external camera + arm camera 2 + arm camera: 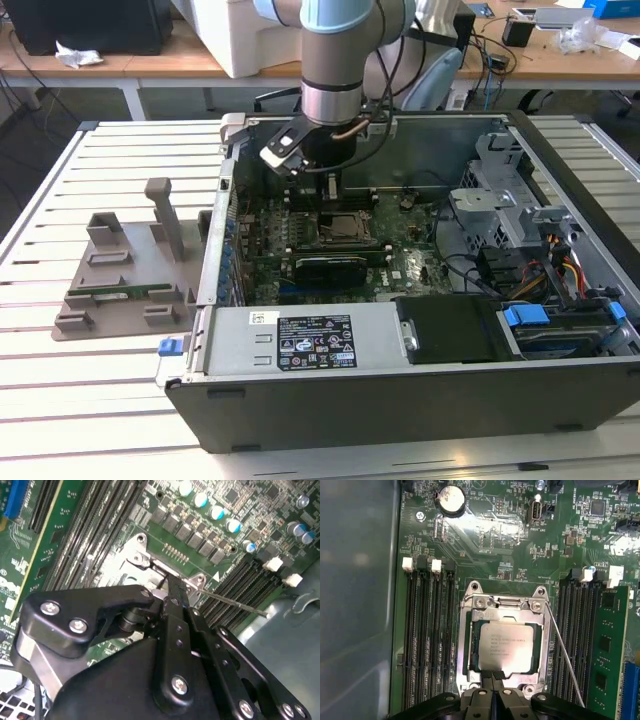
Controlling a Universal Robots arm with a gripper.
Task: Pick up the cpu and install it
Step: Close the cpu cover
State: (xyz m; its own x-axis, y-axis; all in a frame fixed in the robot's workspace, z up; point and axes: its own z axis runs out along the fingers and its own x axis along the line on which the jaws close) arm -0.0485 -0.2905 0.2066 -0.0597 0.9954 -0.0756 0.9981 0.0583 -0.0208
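Inside the open pc case (400, 405), on the motherboard (495, 535): the cpu (507, 647) lies flat in its socket, silver lid up, with the metal socket frame (469, 630) around all four sides. Can't tell whether the frame is pressing on it.

The gripper (493, 675) is right at the middle of one cpu edge. In the first wrist view the fingertips (488, 678) are pressed together with only a thin seam between them and nothing gripped. The tips overlap the lid's edge; I can't tell whether they touch it or sit just above it. The rest of the lid is uncovered. The second wrist view gives the same read: black fingers closed up over the frame's side, linkage folded in.

The thin socket lever (564, 652) runs at a slant just beside the frame, between it and the memory slots on that side. One green memory stick (604, 650) is seated there. The slots (427, 645) on the other side of the socket hold no sticks.

Writing:
- The cpu lid has several lines of fine dark print, centred on the lid.
- The motherboard has small white silkscreen near the coin cell (451, 500).
- In the exterior view there's a black sticker (313, 343) with dense print and logos on the power supply, on the case's near side.

A grey parts fixture (125, 270) sits on the slatted table (60, 400) at the exterior view's left, well apart from the gripper.
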